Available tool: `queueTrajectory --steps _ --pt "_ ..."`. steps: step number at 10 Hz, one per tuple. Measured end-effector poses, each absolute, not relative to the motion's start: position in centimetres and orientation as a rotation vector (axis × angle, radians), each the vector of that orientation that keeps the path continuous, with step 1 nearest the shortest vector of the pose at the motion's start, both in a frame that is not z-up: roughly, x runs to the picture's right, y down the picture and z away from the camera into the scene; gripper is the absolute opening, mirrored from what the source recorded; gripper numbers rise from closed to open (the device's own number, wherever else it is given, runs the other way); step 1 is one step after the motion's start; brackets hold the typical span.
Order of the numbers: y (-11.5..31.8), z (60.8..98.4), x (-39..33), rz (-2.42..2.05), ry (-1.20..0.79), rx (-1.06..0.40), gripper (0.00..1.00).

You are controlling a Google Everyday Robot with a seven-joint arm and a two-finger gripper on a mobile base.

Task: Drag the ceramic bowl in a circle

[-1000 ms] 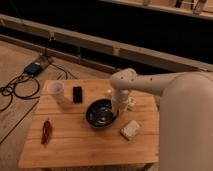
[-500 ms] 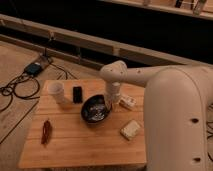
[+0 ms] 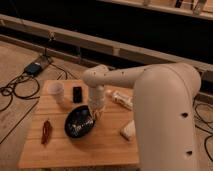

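Observation:
The ceramic bowl (image 3: pixel 79 123) is black and glossy with pale streaks inside. It sits on the wooden table (image 3: pixel 100 150), left of the middle. My gripper (image 3: pixel 94 112) points down at the bowl's right rim and is shut on it. The white arm reaches in from the right and hides the table's right side.
A small white cup (image 3: pixel 57 92) and a small black rectangular object (image 3: pixel 77 94) stand behind the bowl. A red object (image 3: pixel 46 132) lies at the front left. A pale block (image 3: pixel 128 131) and a white bottle-like item (image 3: pixel 121 99) lie to the right. Cables lie on the floor at the left.
My gripper and the bowl have moved together to the left and toward the table's front. The view has not shifted. The other objects stay put.

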State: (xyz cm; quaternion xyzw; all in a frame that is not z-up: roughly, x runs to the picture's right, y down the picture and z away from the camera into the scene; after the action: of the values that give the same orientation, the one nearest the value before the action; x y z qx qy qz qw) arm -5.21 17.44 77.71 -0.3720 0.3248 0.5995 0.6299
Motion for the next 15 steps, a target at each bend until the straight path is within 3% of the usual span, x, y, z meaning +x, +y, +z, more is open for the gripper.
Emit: queueTrajectory --steps 3,7,11,15 --pt "20.4 74.5 -3.6 1.292 0.848 -0.908 0.0" --pt "21.3 74.2 3.5 1.341 1.022 -0.872 0.0" --pt "18.9 77.1 10.7 1.445 1.144 -0.761 0.0" --pt "13.8 81.9 9.5 1.453 1.103 -0.698 0.0"
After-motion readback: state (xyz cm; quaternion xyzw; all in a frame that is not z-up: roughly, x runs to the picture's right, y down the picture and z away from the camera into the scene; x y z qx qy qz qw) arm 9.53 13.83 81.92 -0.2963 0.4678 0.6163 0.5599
